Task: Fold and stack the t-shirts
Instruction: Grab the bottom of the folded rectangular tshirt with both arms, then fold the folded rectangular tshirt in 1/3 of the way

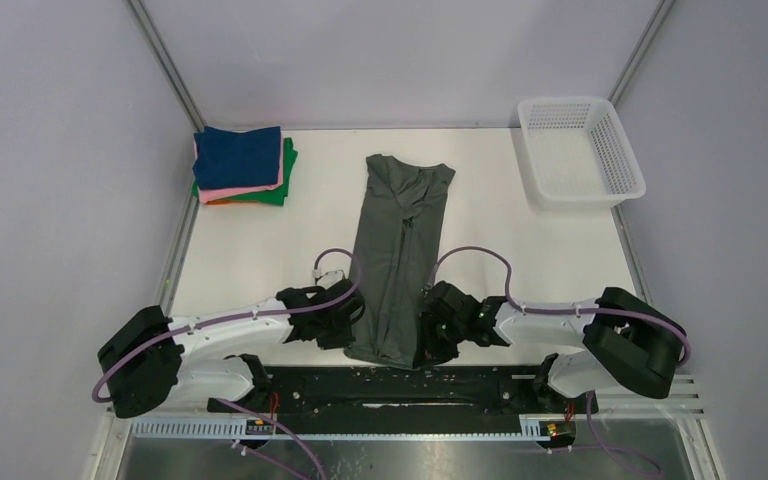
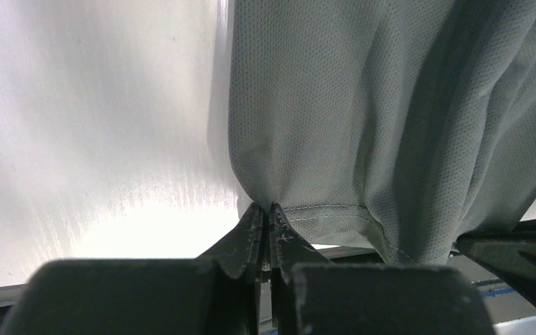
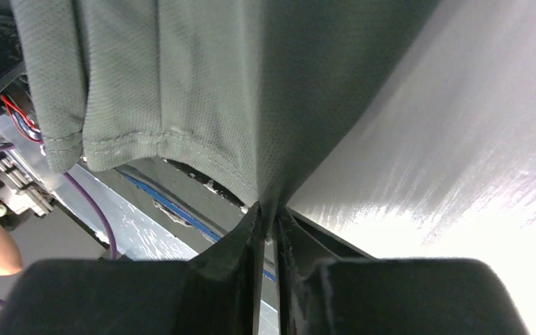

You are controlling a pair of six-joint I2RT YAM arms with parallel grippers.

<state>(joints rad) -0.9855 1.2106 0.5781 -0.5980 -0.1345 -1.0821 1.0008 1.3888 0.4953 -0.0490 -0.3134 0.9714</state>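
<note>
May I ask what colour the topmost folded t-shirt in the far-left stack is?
Navy blue; the folded cloth t-shirt shows best in the top external view.

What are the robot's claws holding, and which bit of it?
Both hold the grey-green t-shirt by its near hem: the left claw pinches the left corner, the right claw the right corner.

No writing, label, brand name, number or sign can be read in any of the views.
</note>
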